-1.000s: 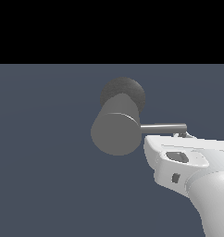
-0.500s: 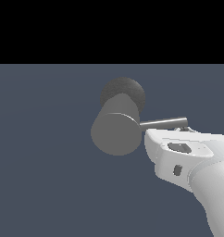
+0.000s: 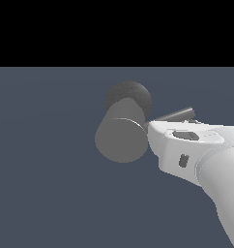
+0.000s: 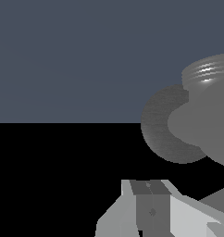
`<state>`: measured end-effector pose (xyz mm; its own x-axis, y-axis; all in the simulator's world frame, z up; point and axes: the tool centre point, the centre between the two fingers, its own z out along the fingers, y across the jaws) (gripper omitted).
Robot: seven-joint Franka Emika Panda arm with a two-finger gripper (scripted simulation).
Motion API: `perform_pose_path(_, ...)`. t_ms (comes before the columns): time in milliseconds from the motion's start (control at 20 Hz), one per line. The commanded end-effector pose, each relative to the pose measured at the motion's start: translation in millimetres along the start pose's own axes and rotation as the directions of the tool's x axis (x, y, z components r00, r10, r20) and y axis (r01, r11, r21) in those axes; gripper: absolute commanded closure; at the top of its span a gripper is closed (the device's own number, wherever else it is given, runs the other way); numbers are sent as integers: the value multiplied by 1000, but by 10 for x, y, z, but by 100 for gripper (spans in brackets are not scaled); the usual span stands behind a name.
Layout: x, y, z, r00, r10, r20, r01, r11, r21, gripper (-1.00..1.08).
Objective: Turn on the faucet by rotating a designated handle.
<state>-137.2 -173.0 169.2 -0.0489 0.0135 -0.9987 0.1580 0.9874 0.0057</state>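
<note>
clearance around the faucet

open, unobstructed room lies on the exterior view's left of the faucet (image 3: 121,140) and below it. on the exterior view's right, the white robot arm (image 3: 201,155) sits just beside the cylinder, covering part of the handle. most of the rod's length shows above the arm.

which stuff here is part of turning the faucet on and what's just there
Part of the job: faucet, its handle, the gripper by the handle.
Just there: nothing else but the plain floor.
</note>
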Motion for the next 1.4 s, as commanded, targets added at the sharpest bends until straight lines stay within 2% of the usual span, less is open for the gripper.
perform_pose_path(0, -282, 145, 24, 999, -3, 48, 4, 1000, -21, 108)
perform_pose_path(100, -316, 155, 22, 999, -3, 49, 4, 1000, -22, 108)
perform_pose_path(150, -46, 24, -1, 1000, 1, -3, -1, 1000, -1, 108)
perform_pose_path(1350, -820, 576, -13, 999, -3, 49, 4, 1000, -21, 108)
